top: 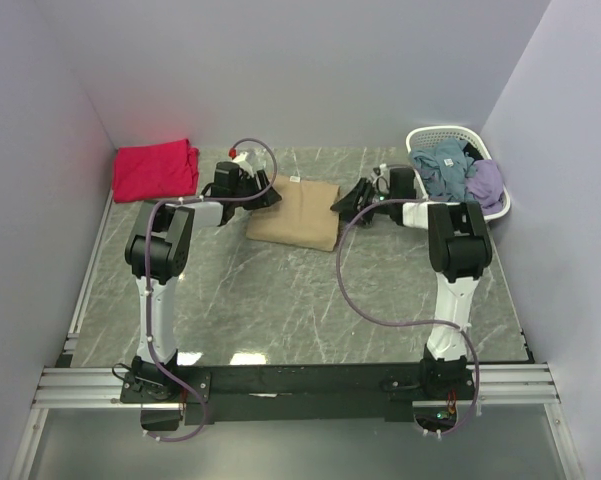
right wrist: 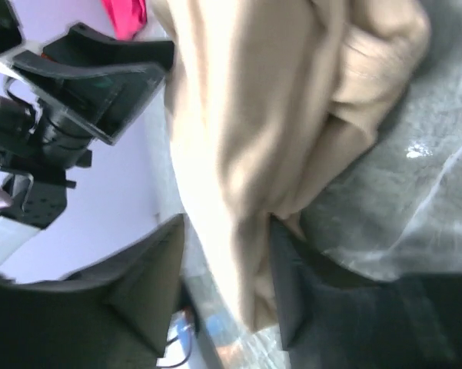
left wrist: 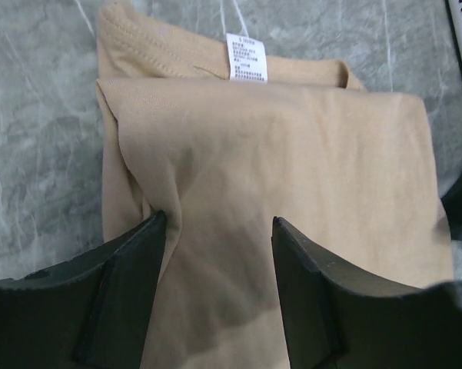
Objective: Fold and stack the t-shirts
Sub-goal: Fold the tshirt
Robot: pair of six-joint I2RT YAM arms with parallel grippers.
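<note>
**Folded tee awaited stacking**

The tan tee point(top: 295, 215) lay folded mid-frame on the desk point(top: 280, 310), long axis left to right, collar label toward the top edge. The left end effector point(top: 268, 196) and right end effector point(top: 346, 200) flanked it, both released. Folding looked done. The next move likely called for pinching both ends and carrying it to the red-pink tee point(top: 155, 170), upper left.
</note>
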